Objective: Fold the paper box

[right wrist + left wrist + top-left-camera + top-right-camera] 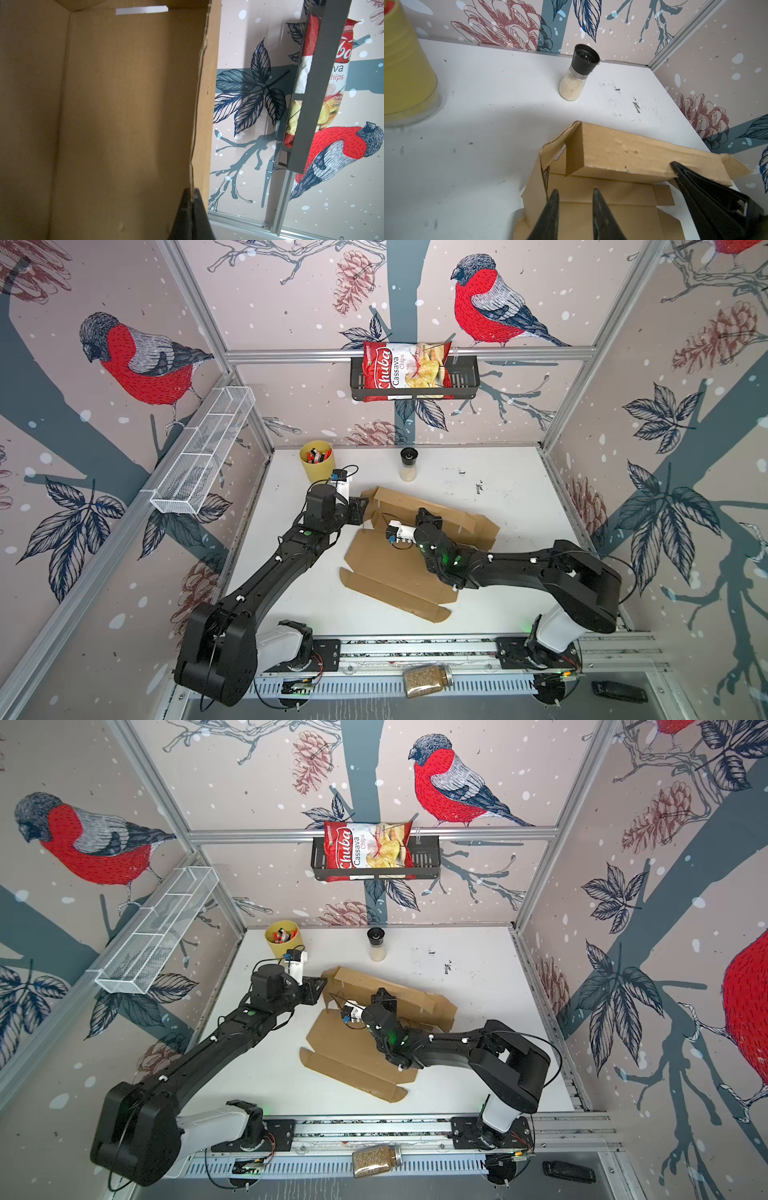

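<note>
The paper box (395, 572) (345, 1048) is a brown cardboard sheet lying mid-table, its far long wall (623, 153) raised and the near flaps flat. My left gripper (575, 190) is open at the box's left end (361, 506) (322, 986), with its fingertips (555, 193) apart above a flat inner panel and nothing between them. My right gripper (192, 190) is shut on the top edge of the raised far wall (124, 104), pinching the cardboard. In both top views it reaches across the sheet (424, 515) (380, 995), and its tip (675, 166) shows on that wall.
A yellow cup of markers (316, 460) and a salt grinder (409, 464) (579, 72) stand behind the box. A chips bag (407, 371) sits in a black wall basket. A white wire basket (203, 452) hangs at the left. A jar (428, 680) lies on the front rail.
</note>
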Robot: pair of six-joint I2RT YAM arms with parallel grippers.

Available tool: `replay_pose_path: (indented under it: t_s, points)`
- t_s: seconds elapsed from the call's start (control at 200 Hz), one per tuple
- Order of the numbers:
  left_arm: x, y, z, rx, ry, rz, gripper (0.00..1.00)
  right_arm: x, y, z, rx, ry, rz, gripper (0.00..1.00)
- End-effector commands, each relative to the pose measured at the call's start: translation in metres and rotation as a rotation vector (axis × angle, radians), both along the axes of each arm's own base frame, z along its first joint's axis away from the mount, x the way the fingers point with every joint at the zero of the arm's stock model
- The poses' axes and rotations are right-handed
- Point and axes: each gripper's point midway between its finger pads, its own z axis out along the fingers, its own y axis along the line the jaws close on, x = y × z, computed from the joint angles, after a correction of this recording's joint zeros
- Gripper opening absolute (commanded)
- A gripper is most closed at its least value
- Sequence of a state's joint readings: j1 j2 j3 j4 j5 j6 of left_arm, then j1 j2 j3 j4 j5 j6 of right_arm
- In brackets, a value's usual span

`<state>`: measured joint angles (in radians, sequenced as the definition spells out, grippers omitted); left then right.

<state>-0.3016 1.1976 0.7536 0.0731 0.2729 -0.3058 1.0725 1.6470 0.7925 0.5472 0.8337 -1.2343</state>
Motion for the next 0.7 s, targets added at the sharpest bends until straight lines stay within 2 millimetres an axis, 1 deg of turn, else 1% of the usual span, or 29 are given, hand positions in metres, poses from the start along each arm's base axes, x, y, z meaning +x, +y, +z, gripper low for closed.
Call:
replay_pose_path:
  t_s: [0.0,0.09,0.16,0.21,0.29,0.315,0.325,0.335,0.41,0.5,0.56,0.62,0.695]
  points:
    - [0.0,0.004,0.014,-0.002,-0.026,-0.02,0.33,-0.006,0.001,-0.02,-0.077,0.053,0.039,0.0]
    - [0.008,0.01,0.029,-0.02,-0.055,-0.011,0.37,-0.006,0.002,-0.02,-0.078,0.055,0.04,0.0]
    - [0.021,0.02,0.039,-0.024,-0.065,0.017,0.42,-0.006,0.002,-0.02,-0.078,0.056,0.042,0.0]
    - [0.034,0.03,0.041,-0.033,-0.057,0.048,0.46,-0.006,0.002,-0.021,-0.079,0.056,0.041,0.0]
    - [0.055,0.039,0.04,-0.056,-0.019,0.056,0.47,-0.006,0.003,-0.02,-0.08,0.055,0.044,0.0]
    - [0.061,0.039,0.029,-0.048,0.014,0.055,0.47,-0.006,0.003,-0.02,-0.08,0.055,0.046,0.0]
    - [0.065,0.04,0.034,-0.046,0.006,0.057,0.47,-0.006,0.003,-0.019,-0.078,0.055,0.046,0.0]
    - [0.068,0.04,0.033,-0.042,0.012,0.059,0.47,-0.006,0.003,-0.019,-0.076,0.054,0.046,0.0]
    - [0.087,0.043,0.012,-0.011,0.073,0.065,0.47,-0.006,0.004,-0.016,-0.068,0.05,0.049,0.0]
    - [0.098,0.034,-0.012,-0.018,0.164,0.005,0.48,-0.007,0.003,-0.016,-0.067,0.052,0.051,0.0]
    - [0.098,0.023,-0.021,-0.05,0.209,-0.046,0.48,-0.007,0.003,-0.017,-0.069,0.056,0.052,0.0]
    - [0.093,0.013,-0.023,-0.065,0.217,-0.082,0.49,-0.007,0.003,-0.018,-0.068,0.059,0.053,0.0]
    - [0.084,0.009,-0.021,-0.076,0.212,-0.104,0.51,-0.007,0.003,-0.018,-0.063,0.061,0.053,0.0]
